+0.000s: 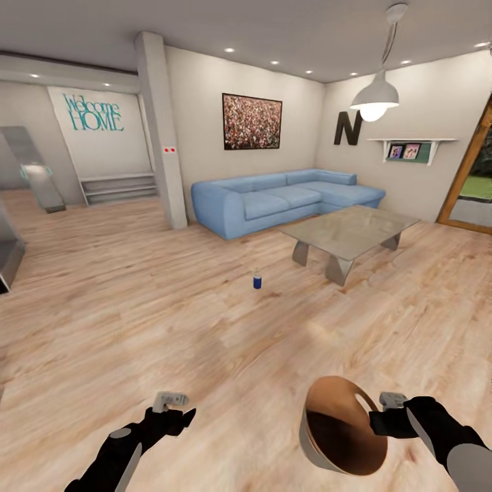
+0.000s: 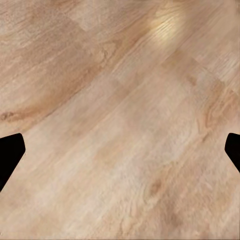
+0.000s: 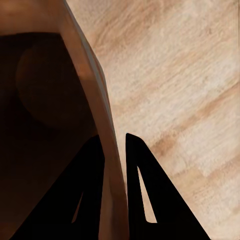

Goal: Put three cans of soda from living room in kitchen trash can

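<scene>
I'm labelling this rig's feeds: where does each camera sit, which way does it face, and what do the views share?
Head view: on the robot's head, facing forward and down across the living room, with the blue can on the floor; both arms show, the right gripper holding the bucket.
Left wrist view: near the left gripper, facing wood floor; dark finger tips at the edges.
Right wrist view: along the fingers clamping the bucket's wall.
Shared: bucket, floor.

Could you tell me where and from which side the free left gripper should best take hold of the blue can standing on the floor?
Grip the blue soda can across its round side wall at mid-height, probably coming from above or the robot's side. It stands upright and alone on the wood floor, clear of the low table. The open left gripper is free.
</scene>
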Robot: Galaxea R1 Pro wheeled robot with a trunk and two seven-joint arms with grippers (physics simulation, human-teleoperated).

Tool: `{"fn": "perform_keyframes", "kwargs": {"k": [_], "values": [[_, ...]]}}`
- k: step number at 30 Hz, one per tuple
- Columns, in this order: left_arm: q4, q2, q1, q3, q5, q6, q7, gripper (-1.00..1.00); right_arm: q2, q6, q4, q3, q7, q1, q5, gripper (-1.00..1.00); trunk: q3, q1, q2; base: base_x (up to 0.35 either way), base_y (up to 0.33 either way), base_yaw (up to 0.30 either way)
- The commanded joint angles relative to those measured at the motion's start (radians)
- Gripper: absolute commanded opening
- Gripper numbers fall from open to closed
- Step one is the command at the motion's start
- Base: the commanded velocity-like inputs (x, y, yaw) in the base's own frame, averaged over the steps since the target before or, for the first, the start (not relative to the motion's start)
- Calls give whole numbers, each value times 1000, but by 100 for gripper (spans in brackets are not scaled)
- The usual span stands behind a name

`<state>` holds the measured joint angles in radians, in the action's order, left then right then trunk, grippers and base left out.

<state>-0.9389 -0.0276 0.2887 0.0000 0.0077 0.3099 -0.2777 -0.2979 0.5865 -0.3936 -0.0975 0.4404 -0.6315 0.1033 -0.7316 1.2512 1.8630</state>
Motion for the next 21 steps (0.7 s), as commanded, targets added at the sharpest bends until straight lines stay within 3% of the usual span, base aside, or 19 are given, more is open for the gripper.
{"fn": "perform_keyframes", "kwargs": {"k": [1, 13, 21], "values": [[0, 0, 0, 0, 0, 0, 0, 100, 0, 4, -1, -4, 5, -1, -17, -100, 0, 0, 0, 315, 167, -111], [0, 1, 0, -2, 0, 0, 0, 100, 1, 3, -1, -3, 8, 4, -18, -100, 1, 0, 0, 315, 167, -18], [6, 1, 0, -2, 0, -1, 0, 100, 2, 3, -1, -2, 1, 4, -20, -100, 5, 0, 0, 313, 173, -173]]}}
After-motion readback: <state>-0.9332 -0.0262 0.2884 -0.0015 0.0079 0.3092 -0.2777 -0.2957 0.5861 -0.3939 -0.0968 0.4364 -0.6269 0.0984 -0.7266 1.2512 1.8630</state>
